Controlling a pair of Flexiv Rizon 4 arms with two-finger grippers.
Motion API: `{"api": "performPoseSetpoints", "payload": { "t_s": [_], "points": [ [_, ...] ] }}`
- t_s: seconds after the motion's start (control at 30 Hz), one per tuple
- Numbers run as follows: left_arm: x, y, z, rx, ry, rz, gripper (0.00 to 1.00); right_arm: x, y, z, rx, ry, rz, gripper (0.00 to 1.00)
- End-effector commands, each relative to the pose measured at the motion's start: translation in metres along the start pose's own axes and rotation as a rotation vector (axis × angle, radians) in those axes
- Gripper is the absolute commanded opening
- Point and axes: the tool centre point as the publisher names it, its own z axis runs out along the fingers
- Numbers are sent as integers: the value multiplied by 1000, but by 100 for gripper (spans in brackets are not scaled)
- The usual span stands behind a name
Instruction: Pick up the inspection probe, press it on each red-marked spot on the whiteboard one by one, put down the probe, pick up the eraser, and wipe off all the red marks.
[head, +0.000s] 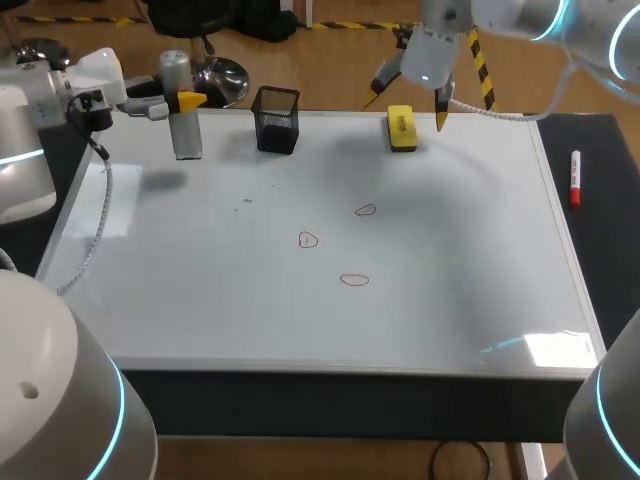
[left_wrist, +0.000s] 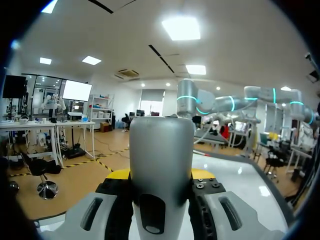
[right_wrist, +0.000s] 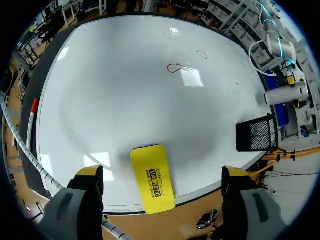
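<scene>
Here, at upper left, fingers of the left gripper (head: 184, 100) clamp the upright probe (head: 187, 135), well apart from the mid-frame red marks (head: 308, 239), while the right gripper (head: 410, 102), fingers wide over the eraser (head: 401, 128), risks wiping early.

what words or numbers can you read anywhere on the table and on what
eraser: black print on its yellow top, with the word MAGNETIC readable
marker: any print too small to read
whiteboard: only three red loops, no letters or numbers
probe: no text shows
</scene>
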Motion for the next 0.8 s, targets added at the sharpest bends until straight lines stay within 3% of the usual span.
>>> {"api": "performPoseSetpoints", "payload": {
  "t_s": [0.03,0.43,0.8],
  "points": [
    [2,-1,0,1,-4,2,0,-7,-14,2,-43,41,-18,100],
    [2,-1,0,1,-4,2,0,-18,-14,17,-91,92,-93,100],
    [2,-1,0,1,-4,2,0,-7,-16,23,-107,173,-131,100]
  ]
}}
